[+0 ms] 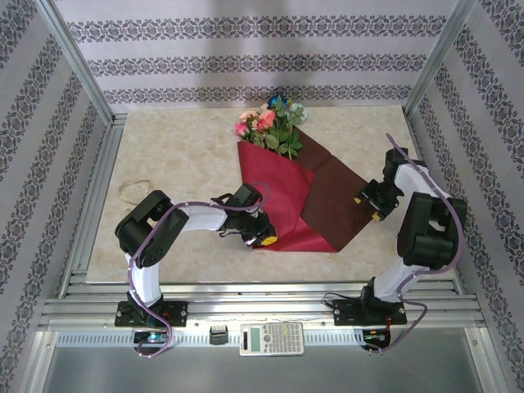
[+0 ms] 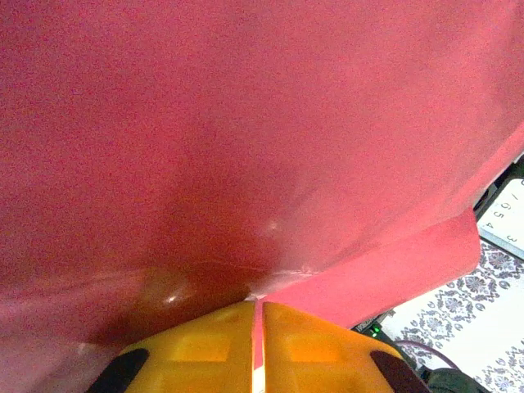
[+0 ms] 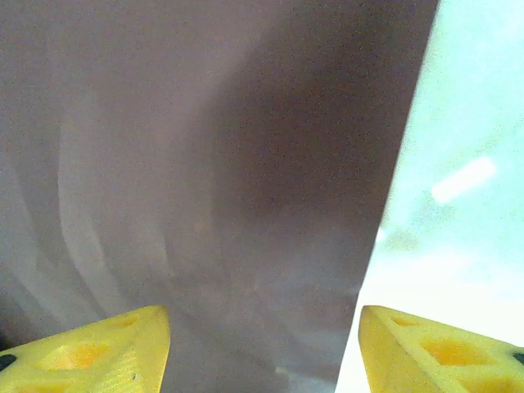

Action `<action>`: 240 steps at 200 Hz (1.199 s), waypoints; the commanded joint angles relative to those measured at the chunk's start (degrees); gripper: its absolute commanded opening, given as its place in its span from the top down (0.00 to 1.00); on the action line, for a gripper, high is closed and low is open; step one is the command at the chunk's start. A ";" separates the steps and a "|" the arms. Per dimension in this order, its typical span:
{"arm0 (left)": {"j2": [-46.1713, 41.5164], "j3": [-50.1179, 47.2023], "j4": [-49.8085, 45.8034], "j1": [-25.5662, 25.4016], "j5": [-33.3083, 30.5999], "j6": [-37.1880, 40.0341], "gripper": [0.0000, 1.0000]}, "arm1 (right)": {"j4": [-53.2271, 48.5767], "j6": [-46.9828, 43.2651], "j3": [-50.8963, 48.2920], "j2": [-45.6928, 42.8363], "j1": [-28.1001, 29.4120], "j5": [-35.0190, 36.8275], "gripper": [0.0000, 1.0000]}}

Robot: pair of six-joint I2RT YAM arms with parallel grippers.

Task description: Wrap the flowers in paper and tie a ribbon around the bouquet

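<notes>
1. Top external view: the paper (image 1: 274, 184) is spread on the table (image 1: 180, 147). Its crimson face is turned up on the left part and the duller maroon-brown face is shown on the right part, so one flap is judged to be folded over already.
2. The flowers (image 1: 273, 123) are laid at the far corner of the sheet. The heads are beyond the edge, and the stems point toward the near side and pass out of sight at the paper. This placing is judged to leave the blooms outside the wrap.
3. The left gripper (image 1: 264, 237) is seen at the near corner of the red flap. In the left wrist view its yellow fingers (image 2: 205, 348) are pressed together with a thin edge of paper caught between them, and the red sheet rises above them like a tent. The corner is judged to be pinched so that it can be lifted and drawn across the stems.
4. The right gripper (image 1: 370, 206) is placed at the right corner of the brown part. In the right wrist view its fingers (image 3: 98, 344) are spread wide with the sheet's edge between them, and nothing is gripped. It is probably set there to take this corner.
5. The ribbon (image 1: 135, 190) is left as a loose loop at the left of the table, well apart from the paper, so tying is not yet begun.
6. Care is needed: a thin sheet pulled from one pinched corner can slip, crease or drag the flowers.
</notes>
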 commanded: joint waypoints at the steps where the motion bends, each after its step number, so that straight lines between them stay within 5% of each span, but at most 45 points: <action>1: 0.83 -2.65 -4.09 -0.38 -1.72 1.68 0.90 | -1.73 -3.59 2.88 3.46 0.19 1.88 0.37; 97: -3.15 8.27 -9.02 -1.67 2.57 2.50 0.90 | -2.96 -3.21 3.76 10.58 1.10 5.34 0.50; 188: 5.99 10.08 -2.09 -5.45 3.91 -0.58 0.92 | -2.18 -2.68 3.34 9.57 1.46 6.20 1.00; 240: 8.16 8.96 -1.73 -5.58 3.36 0.61 0.94 | -3.53 -1.66 2.50 -2.92 3.34 9.02 1.00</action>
